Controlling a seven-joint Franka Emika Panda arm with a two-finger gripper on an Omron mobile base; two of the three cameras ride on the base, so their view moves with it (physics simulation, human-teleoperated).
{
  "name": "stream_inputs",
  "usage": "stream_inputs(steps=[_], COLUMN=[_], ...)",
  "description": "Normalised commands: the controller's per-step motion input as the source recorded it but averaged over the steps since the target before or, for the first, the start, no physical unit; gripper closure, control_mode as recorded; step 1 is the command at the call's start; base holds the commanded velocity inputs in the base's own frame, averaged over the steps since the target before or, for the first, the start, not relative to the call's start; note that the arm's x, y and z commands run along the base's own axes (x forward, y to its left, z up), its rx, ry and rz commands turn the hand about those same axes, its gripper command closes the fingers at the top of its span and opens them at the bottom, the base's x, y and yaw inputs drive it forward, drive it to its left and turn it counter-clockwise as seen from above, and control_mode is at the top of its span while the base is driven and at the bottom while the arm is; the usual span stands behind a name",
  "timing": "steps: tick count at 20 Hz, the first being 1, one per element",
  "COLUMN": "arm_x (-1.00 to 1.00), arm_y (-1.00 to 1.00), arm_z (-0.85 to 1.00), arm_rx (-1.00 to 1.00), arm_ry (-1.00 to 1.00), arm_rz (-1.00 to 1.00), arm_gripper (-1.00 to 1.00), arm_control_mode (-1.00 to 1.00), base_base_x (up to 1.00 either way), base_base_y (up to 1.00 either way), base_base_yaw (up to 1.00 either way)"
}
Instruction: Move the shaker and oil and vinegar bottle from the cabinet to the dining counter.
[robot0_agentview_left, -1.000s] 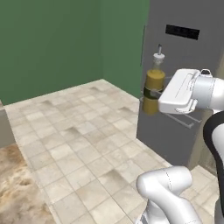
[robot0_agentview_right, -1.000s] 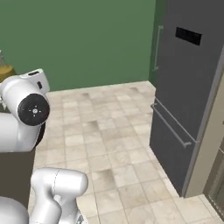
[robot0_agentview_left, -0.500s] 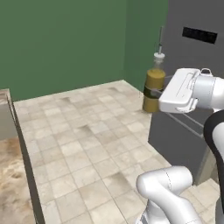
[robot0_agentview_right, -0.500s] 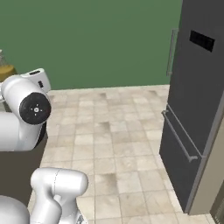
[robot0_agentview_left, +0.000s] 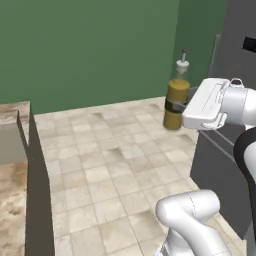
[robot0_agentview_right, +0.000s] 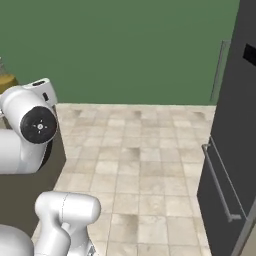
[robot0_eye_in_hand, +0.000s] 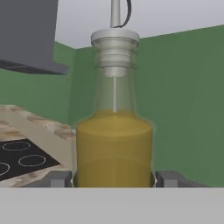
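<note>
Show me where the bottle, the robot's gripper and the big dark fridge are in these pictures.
bottle (robot0_agentview_left: 176, 102): left base view, on its yellow body.
gripper (robot0_eye_in_hand: 113, 178): hand view, midway between the two fingertips, closed on the bottle.
fridge (robot0_agentview_right: 235, 130): right base view, on its dark front door.

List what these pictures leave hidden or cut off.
- Oil and vinegar bottle: in the left base view the white hand covers its right side; in the hand view the gripper's own pale body hides its base.
- Gripper: hand view shows only part of its pale body and the fingertips flanking the bottle.
- Dark fridge: cropped by the right base view's right edge.
- Stone-topped counter: cropped at the left base view's left edge.
</note>
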Motion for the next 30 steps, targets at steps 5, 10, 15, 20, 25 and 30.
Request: stream_inputs(steps=[5,10,15,20,25,30], arm_x=[0.00,0.00,0.00,0.00,0.00,0.00], arm_y=[0.00,0.00,0.00,0.00,0.00,0.00], arm_z=[0.00,0.00,0.00,0.00,0.00,0.00], arm_rx=[0.00,0.00,0.00,0.00,0.00,0.00], arm_ry=[0.00,0.00,0.00,0.00,0.00,0.00], arm_rz=[0.00,0.00,0.00,0.00,0.00,0.00], arm_gripper=[1.00,1.00,1.00,1.00,1.00,1.00], arm_control_mode=[1.00,1.00,1.00,1.00,1.00,1.00], base_base_x=[0.97,0.99,0.98,0.95,0.59,0.51], base_base_y=[-0.20,-0.11,-0.11,-0.21,-0.36,-0.24], base_base_yaw=[0.32,0.35,0.36,0.40,0.42,0.47])
